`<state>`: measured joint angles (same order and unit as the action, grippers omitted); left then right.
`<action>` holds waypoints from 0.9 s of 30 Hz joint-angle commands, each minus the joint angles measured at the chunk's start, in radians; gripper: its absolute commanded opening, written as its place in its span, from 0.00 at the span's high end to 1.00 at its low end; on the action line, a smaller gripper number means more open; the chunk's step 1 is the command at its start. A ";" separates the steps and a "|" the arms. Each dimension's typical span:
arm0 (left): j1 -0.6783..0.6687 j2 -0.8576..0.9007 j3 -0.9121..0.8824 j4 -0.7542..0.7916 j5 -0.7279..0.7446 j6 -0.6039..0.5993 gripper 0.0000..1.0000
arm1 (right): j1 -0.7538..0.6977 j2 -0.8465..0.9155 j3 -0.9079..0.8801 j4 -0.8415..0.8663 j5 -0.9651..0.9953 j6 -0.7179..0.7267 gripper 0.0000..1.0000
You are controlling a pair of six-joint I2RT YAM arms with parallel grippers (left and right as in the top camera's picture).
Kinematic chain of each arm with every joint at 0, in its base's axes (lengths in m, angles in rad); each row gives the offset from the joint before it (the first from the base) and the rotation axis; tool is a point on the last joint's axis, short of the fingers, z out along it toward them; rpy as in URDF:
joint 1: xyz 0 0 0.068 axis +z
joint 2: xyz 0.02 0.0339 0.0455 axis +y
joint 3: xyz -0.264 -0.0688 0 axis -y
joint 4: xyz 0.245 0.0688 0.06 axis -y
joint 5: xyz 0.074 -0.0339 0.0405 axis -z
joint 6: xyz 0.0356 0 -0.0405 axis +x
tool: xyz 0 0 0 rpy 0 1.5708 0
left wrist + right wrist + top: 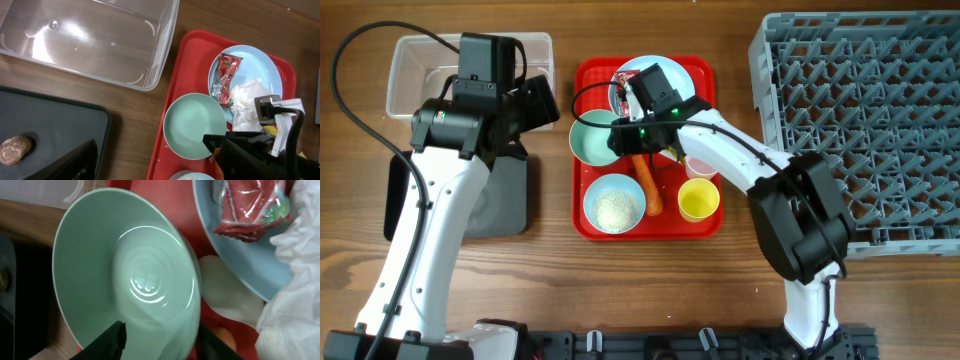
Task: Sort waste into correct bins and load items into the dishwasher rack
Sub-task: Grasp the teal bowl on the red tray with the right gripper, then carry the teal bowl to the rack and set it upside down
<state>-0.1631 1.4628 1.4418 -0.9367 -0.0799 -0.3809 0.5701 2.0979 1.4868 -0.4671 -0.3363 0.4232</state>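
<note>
Wooden bench (650,290) bears a red tray (582,150) at centre. Right arm reaches up-left over it, right fingers (107,342) partly open astride the rim of the empty bowl (135,275). Upper left, left fingers (75,160) hover open, empty, beside the tub (420,75).

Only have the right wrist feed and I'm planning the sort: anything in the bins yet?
Observer: The black tray holds one small brown lump.
Operator: Clear tub?
Observer: The clear tub has nothing in it.
Operator: Rack loaded?
Observer: No dishes visible in the grey rack; they are all on the red tray.
</note>
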 commanded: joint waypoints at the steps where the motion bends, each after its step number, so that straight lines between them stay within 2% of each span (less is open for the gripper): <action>1: 0.005 0.011 -0.002 -0.004 0.000 -0.016 0.22 | -0.002 0.026 0.010 0.011 0.052 0.051 0.68; 3: 0.005 0.011 -0.002 -0.003 0.000 -0.016 0.22 | -0.002 0.026 0.010 0.019 0.056 0.050 0.83; 4: 0.005 0.011 -0.002 -0.002 0.000 -0.016 0.22 | -0.002 0.026 0.010 0.024 0.056 0.050 0.95; 8: 0.005 0.011 -0.002 0.000 0.000 -0.016 0.20 | -0.003 0.020 0.011 0.041 0.060 0.044 0.96; 12: 0.005 0.011 -0.002 0.000 0.000 -0.016 0.12 | -0.039 -0.096 0.022 0.030 0.156 -0.010 0.96; 13: 0.005 0.011 -0.002 0.000 0.000 -0.016 0.02 | -0.055 -0.149 0.022 0.010 0.222 -0.026 0.96; 14: 0.004 0.011 -0.002 0.000 0.000 -0.016 0.00 | -0.070 -0.199 0.022 -0.010 0.283 -0.045 0.96; 17: 0.004 0.011 -0.002 0.000 0.000 -0.016 0.00 | -0.134 -0.387 0.022 -0.104 0.574 -0.103 0.96; 20: 0.004 0.011 -0.002 0.000 0.001 -0.016 0.00 | -0.217 -0.544 0.022 -0.164 0.967 -0.118 0.96; 23: 0.004 0.011 -0.002 0.000 0.001 -0.016 0.00 | -0.298 -0.578 0.020 -0.149 1.251 -0.159 0.96; 27: 0.004 0.011 -0.002 0.000 0.001 -0.016 0.00 | -0.386 -0.484 -0.003 0.026 1.473 -0.329 0.95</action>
<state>-0.1631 1.4628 1.4418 -0.9390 -0.0799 -0.3912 0.2295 1.5089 1.5112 -0.5400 0.8265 0.2478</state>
